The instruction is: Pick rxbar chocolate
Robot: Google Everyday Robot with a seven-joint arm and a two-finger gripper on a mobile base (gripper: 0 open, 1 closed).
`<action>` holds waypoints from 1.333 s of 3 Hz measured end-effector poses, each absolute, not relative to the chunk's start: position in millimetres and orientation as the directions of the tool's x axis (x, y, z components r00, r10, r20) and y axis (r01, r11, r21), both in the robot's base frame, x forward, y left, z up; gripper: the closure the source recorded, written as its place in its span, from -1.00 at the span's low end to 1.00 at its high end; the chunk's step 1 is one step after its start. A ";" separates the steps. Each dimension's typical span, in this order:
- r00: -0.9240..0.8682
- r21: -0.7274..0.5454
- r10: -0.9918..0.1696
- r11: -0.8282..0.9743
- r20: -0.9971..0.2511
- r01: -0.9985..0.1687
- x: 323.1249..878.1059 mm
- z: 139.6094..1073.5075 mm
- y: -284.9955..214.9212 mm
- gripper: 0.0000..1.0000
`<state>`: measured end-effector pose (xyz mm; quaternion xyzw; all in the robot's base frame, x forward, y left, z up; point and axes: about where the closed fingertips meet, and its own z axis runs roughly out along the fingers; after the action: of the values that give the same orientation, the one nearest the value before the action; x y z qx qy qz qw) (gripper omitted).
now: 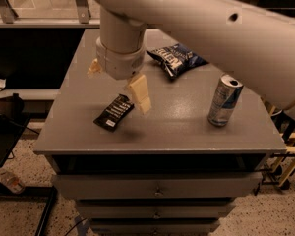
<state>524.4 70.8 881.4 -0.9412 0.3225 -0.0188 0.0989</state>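
Note:
The rxbar chocolate [114,112] is a flat black wrapper with white lettering, lying at an angle on the front left of the grey cabinet top [187,127]. My gripper [117,81] hangs from the big white arm just above and behind the bar. Its cream fingers are spread apart: one fingertip [140,93] is right beside the bar's upper right end, the other [94,68] is farther back to the left. The gripper is open and holds nothing.
A puffy dark-blue chip bag [176,59] lies at the back centre. A silver-and-blue drink can [224,101] stands upright at the right. Drawers [157,186] sit below the top. The arm covers the upper right of the view.

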 end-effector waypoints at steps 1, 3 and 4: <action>0.805 -0.169 -0.594 -0.793 0.001 -0.585 517.7 859.9 86.1 -1.00; 0.803 -0.107 -0.594 -0.802 0.047 -0.588 526.6 823.7 88.7 -1.00; 0.782 -0.094 -0.622 -0.782 0.049 -0.616 542.1 814.8 74.7 -0.62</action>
<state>542.1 74.7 814.8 -0.9432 0.3280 -0.0388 0.0363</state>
